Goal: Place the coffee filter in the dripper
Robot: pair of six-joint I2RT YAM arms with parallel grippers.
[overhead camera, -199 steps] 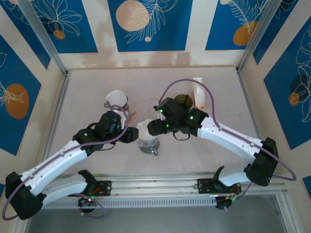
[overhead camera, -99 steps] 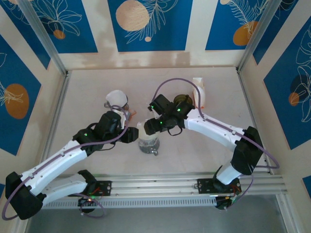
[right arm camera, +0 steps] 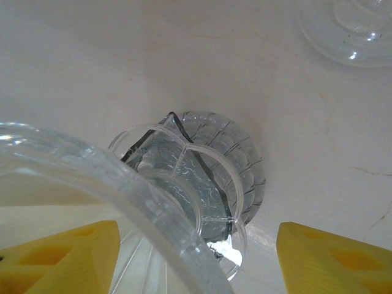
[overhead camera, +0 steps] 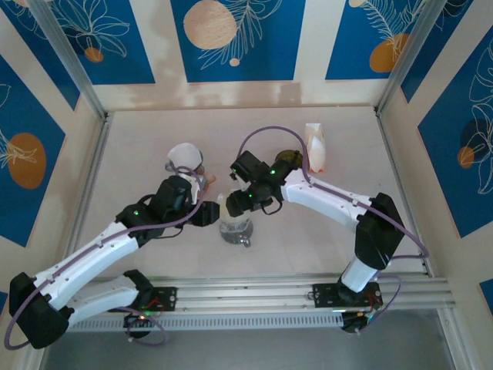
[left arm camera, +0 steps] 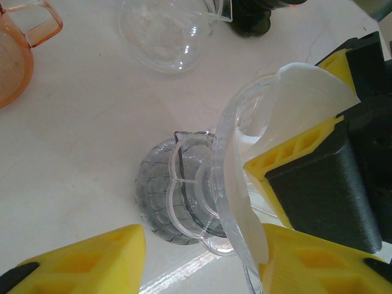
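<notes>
Coffee filter: white paper, lying inside the clear dripper against its wall, top edge standing proud of the rim on the side toward my right arm. Dripper sits atop a ribbed glass, about mid-width of the bench, nearer the near edge than the far one. My right gripper: jaws well apart, astride the dripper's rim. One finger is at the filter on the inner side; the other hangs outside over bare bench. Nothing is pinched between them, and whether the inner finger presses the paper I cannot tell. My left gripper: jaws roughly half apart, at rim height beside the dripper on its left, closed on nothing. One finger is clear of the glass; the other overlaps the rim in the left wrist view, contact not resolvable. Toward the far edge: orange cup to the left, clear glass dish beyond the ribbed glass, dark green object, and near it on the right a white packet.
</notes>
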